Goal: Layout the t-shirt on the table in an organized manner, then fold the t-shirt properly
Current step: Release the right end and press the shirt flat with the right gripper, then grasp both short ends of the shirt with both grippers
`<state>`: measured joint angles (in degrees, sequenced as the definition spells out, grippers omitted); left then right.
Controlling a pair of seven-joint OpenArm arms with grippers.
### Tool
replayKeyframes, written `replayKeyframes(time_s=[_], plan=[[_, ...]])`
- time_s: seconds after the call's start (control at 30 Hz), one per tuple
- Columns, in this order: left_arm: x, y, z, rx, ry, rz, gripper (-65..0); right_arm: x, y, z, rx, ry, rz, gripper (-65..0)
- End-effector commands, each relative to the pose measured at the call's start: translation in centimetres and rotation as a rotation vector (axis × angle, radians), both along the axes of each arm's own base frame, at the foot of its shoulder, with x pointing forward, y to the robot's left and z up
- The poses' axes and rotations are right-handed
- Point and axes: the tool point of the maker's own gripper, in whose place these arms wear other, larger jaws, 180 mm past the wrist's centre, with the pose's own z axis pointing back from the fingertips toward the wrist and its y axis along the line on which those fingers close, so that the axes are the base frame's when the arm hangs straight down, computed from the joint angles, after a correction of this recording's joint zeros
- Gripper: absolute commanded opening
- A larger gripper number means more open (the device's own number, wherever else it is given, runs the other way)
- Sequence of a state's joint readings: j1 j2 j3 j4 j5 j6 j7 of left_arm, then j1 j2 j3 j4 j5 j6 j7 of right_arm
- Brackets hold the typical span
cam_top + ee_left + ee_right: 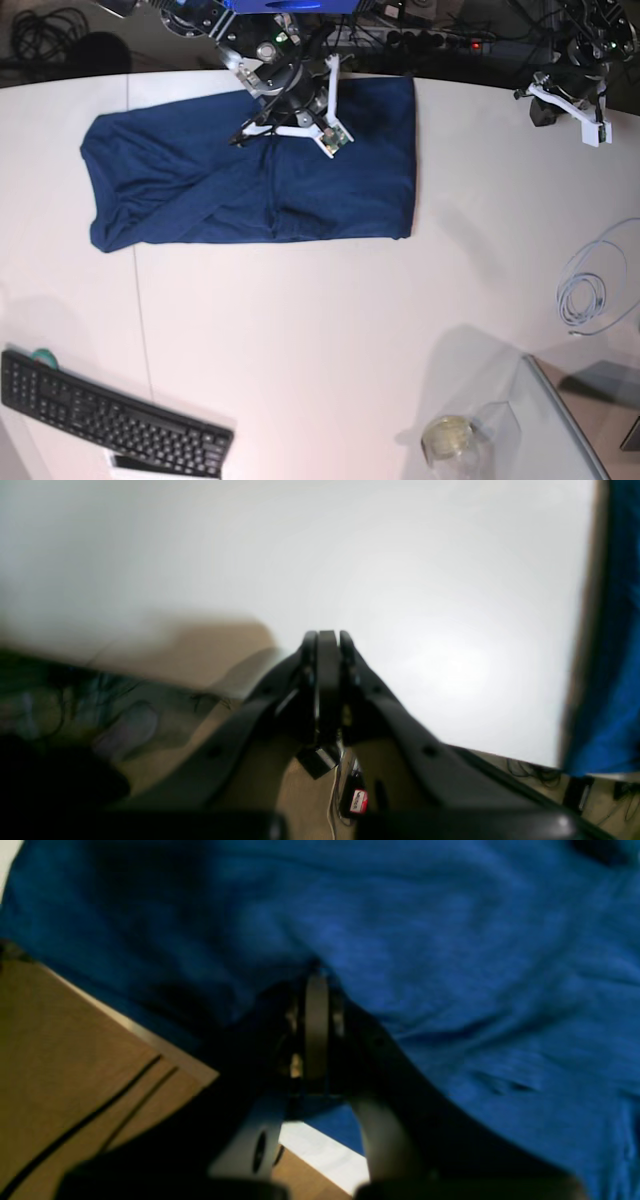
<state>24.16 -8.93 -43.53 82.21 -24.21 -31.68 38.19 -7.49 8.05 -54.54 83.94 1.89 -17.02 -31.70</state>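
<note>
Right wrist view shows the right gripper (316, 985) closed, pinching the t-shirt (450, 940) at its 12 o'clock edge; the pull should be slow, the cloth kept flat. The left gripper (327, 642) is closed and empty.

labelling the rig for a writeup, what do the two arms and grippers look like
Both grippers, the left gripper and the right gripper, have black curved fingers around a flat centre pad. In the base view each arm ends in white brackets over dark metal joints with thin cables.
</note>
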Motion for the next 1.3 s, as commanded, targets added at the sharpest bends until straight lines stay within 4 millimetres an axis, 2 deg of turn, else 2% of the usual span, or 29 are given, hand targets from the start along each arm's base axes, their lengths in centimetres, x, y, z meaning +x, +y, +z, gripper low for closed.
replayKeyframes(time_s=[0.0, 0.1, 0.13, 0.27, 0.43, 0.5, 0.6, 0.67, 0.7, 0.77, 0.9, 0.93, 0.97, 1.07, 1.2, 1.27], plan=[[0.5, 0.7, 0.9, 0.016, -0.031, -0.005, -65.0, 0.4, 0.2, 0.5, 0.011, -0.027, 0.0, -65.0], [0.3, 0.9, 0.9, 0.019, -0.03, 0.0, -65.0, -1.0, -0.3, -0.1, -0.002, 0.0, 0.003, -65.0], [0.2, 1.0, 0.9, 0.021, -0.027, 0.001, -65.0, -1.4, -1.0, -0.5, -0.021, 0.013, 0.004, -65.0], [0.1, 1.0, 0.9, 0.021, -0.026, 0.001, -65.0, -1.8, -2.0, 0.0, -0.042, 0.035, 0.001, -65.0], [0.4, 0.7, 0.9, 0.017, -0.029, -0.007, -65.0, -0.8, -2.8, 2.7, -0.016, -0.006, -0.006, -65.0], [0.4, 0.7, 0.9, 0.017, -0.029, -0.007, -65.0, 0.8, -4.1, 4.1, -0.008, -0.032, -0.055, -65.0], [0.4, 0.7, 0.9, 0.017, -0.029, -0.007, -65.0, 3.7, -7.5, 6.3, 0.006, -0.074, -0.204, -65.0], [0.3, 0.7, 0.9, 0.017, -0.027, -0.007, -65.0, 6.3, -12.4, 8.1, 0.021, -0.118, -0.394, -64.1], [0.3, 0.7, 0.8, 0.018, -0.027, -0.007, -65.0, 7.3, -14.7, 9.0, 0.046, -0.13, -0.485, -59.9], [0.5, 0.8, 1.1, 0.023, -0.049, -0.002, -65.0, 8.8, -17.4, 10.3, 0.134, -0.123, -0.577, -47.1], [-0.2, 1.0, 0.2, 0.008, -0.046, 0.022, -65.0, 10.3, -21.1, 11.8, 0.345, -0.089, -0.631, -21.9], [-0.4, 0.9, -0.1, 0.001, -0.039, 0.029, -65.0, 10.6, -22.1, 12.2, 0.411, -0.088, -0.64, -18.0], [-0.6, 0.9, -0.3, -0.003, -0.034, 0.032, -65.0, 11.0, -23.0, 12.3, 0.461, -0.088, -0.648, -17.3], [-0.4, 0.3, -0.6, -0.012, -0.03, 0.016, -65.0, 11.7, -26.3, 11.5, 0.529, -0.085, -0.699, -17.9], [0.5, -1.6, -0.8, -0.029, -0.052, -0.038, -65.0, 12.2, -31.0, 7.7, 0.535, -0.02, -0.798, -17.9], [0.7, -2.6, -1.1, -0.044, -0.052, -0.063, -65.0, 12.2, -32.0, 6.2, 0.531, 0.02, -0.796, -17.9]])
